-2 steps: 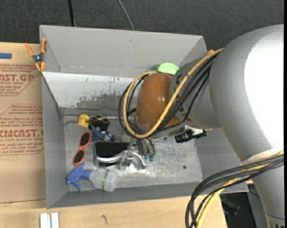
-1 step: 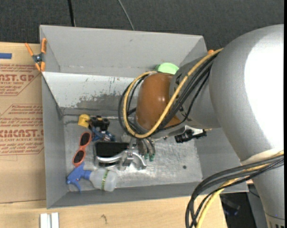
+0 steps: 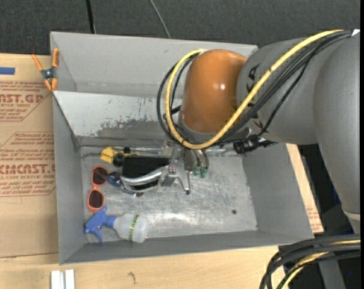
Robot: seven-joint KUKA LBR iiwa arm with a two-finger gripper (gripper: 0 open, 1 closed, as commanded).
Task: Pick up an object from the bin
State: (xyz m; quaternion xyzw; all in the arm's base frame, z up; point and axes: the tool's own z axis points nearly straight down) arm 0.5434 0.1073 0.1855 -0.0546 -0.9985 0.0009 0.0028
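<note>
Jaws: I can't tell from here whether they are spread or pressed together. The gripper (image 3: 181, 180) sits low over the middle of the bin (image 3: 109, 108).

Left to right: orange sunglasses (image 3: 96, 191) and a blue-headed spray bottle (image 3: 119, 226) lie near the left wall, with a small yellow piece (image 3: 108, 155) behind them. Next comes something black with a pale band. Its right end comes right up to the metal of the gripper, touching or not I can't say. I see nothing gripped. My reading: this is the approach to an object, and the grasp is not yet made. The next move calls for centring over a loose object, closing on it firmly, then lifting straight up, clear of the sunglasses and the back wall.
</note>
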